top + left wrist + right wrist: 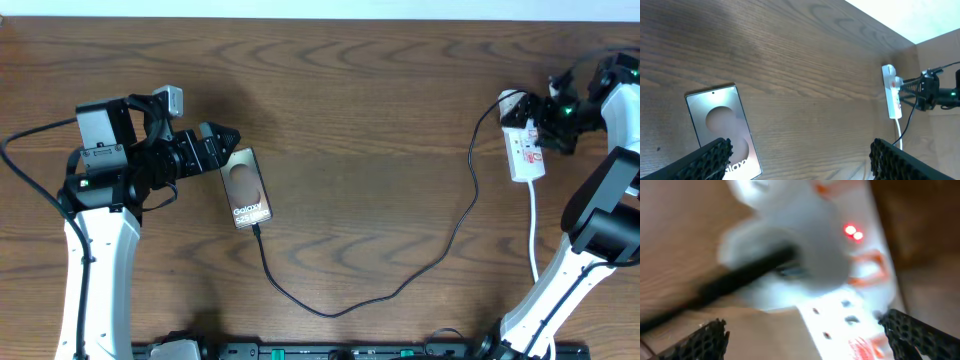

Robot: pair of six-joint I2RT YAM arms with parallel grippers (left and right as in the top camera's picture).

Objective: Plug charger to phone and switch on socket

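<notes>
The phone (247, 187) lies flat left of centre, its "Galaxy" lettering up; it also shows in the left wrist view (722, 125). The charger cable (400, 280) runs from the phone's near end in a loop across the table up to the white socket strip (524, 150) at the far right. My left gripper (218, 146) is open, well above the phone's far left end. My right gripper (545, 128) is open, right at the socket. In the right wrist view the socket (840, 275) is blurred and close, with a red light (853, 232) lit.
The socket's thick white cord (534, 235) runs toward the near edge at the right. A black rail (350, 352) lies along the front edge. The socket and right gripper also show far off in the left wrist view (891, 90).
</notes>
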